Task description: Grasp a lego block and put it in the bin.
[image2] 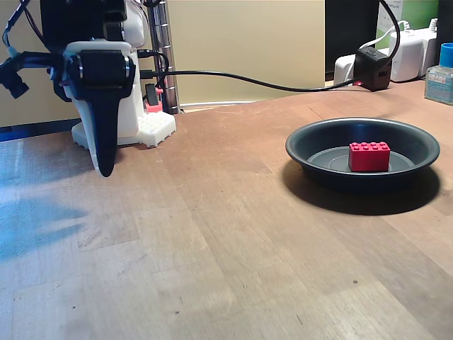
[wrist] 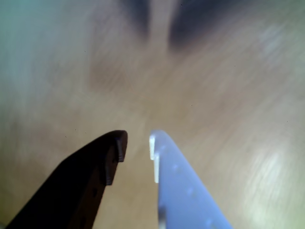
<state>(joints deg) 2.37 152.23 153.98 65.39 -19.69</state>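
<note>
The red lego block (image2: 369, 156) lies inside the bin (image2: 306, 142), a shallow dark grey round pan at the right of the wooden table in the fixed view. My gripper (image2: 106, 168) hangs point-down at the far left, close to the robot base and well away from the pan, just above the tabletop. From the wrist view, the gripper (wrist: 137, 145) has a black finger (wrist: 112, 152) on the left and a pale finger (wrist: 167, 157) on the right. A narrow gap separates them and nothing is held there. Below them is blurred wood.
The white robot base (image2: 152, 127) and a metal post (image2: 166, 57) stand behind the gripper. A black cable (image2: 248, 79) runs along the back to a black adapter (image2: 373, 67), a white box (image2: 410, 53) and a blue-capped bottle (image2: 440, 74).
</note>
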